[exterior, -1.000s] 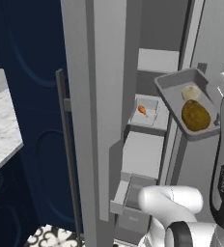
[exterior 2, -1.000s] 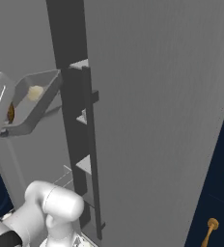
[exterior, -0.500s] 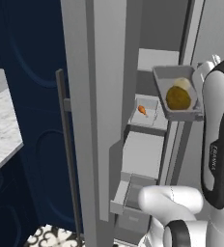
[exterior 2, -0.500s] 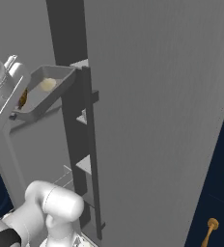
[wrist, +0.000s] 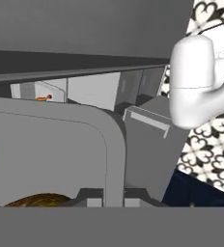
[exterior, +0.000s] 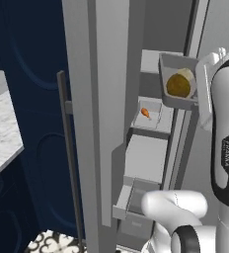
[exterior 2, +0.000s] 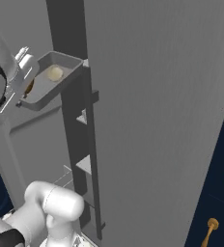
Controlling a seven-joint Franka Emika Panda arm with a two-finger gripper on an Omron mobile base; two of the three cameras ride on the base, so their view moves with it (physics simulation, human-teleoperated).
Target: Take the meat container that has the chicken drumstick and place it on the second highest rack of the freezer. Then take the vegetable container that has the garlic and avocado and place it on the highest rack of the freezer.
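— Where's the vegetable tray [exterior: 179,81] right now?

— Up in the air at the open freezer [exterior: 156,148], level with the top shelf [exterior: 152,61]. Its far corner overlaps that shelf's front right corner in the left base view; whether they touch, I cannot tell. The avocado [exterior: 177,85] sits mid-tray, the garlic [exterior 2: 54,73] beside it toward the freezer.

— And the gripper [wrist: 113,198]?

— Its fingers are pressed together, pinching the tray's rim. In the hand view the grey rim [wrist: 115,159] runs straight down between the two tips.

— The other tray?

— The meat tray [exterior: 152,114] lies on the second shelf [exterior: 147,129], at its front right part, with the drumstick [exterior: 145,113] near the tray's left edge.

— Anything else?

— The freezer door [exterior: 94,108] stands open to the left, its thin handle [exterior: 70,148] upright, and a drawer [exterior: 131,202] below the shelves is pulled out.
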